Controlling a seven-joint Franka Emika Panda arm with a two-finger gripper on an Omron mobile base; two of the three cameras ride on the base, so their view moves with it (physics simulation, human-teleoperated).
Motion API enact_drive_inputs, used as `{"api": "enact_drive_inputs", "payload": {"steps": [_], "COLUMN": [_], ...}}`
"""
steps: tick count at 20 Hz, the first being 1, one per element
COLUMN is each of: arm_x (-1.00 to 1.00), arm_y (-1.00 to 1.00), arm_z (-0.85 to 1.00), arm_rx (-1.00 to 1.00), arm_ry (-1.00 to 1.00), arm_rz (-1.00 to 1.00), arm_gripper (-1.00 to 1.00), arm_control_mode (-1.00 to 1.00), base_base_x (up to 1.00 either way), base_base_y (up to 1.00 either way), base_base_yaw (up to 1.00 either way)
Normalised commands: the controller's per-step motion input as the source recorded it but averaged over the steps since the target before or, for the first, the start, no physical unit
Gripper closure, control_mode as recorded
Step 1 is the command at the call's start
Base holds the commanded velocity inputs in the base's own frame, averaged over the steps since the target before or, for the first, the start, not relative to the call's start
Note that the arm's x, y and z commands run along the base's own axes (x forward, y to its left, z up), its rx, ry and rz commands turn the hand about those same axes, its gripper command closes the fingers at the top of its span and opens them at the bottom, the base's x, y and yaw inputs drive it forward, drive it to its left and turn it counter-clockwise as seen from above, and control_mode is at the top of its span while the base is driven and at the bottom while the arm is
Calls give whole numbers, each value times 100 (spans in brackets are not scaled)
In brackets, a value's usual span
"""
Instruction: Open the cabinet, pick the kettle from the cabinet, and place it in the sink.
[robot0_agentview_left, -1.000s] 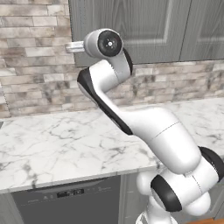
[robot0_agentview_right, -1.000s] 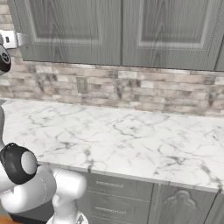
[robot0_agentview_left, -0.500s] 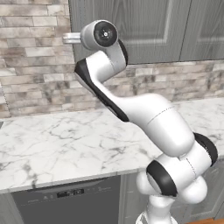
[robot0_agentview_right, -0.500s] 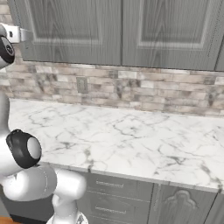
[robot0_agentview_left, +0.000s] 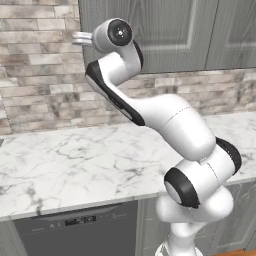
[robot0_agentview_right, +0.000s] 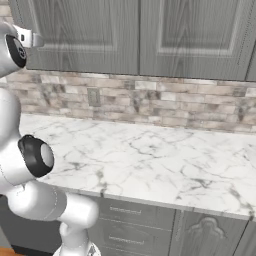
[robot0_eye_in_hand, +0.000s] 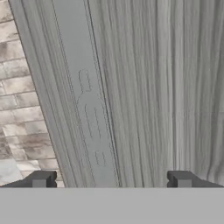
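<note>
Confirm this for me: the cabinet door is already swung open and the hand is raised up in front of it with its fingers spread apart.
Not quite. The cabinet door is shut, not swung open; the hand view shows its grey panel flat ahead, and the right base view shows both doors closed. The rest holds: the hand is raised up in front of it with its fingers spread apart.

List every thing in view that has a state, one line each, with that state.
cabinet: door shut, nothing pulled out.
end effector: open, empty, facing the cabinet door near its edge by the brick wall.
base cabinet drawers: shut.
dishwasher: door shut.
</note>
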Motion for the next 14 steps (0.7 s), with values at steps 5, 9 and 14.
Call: {"api": "enact_drive_inputs", "payload": {"steps": [5, 9, 14], "arm_x": [41, 42, 37], "arm_y": [7, 11, 11], "arm_z": [0, 0, -4], "arm_rx": [2, 0, 0], "arm_ry": [12, 13, 16], "arm_rz": [0, 0, 0], "arm_gripper": [-100, -100, -100], "arm_control_mode": [-100, -100, -100], "base_base_x": [0, 0, 0], "base_base_y": [0, 0, 0], "base_base_yaw": [0, 0, 0]}}
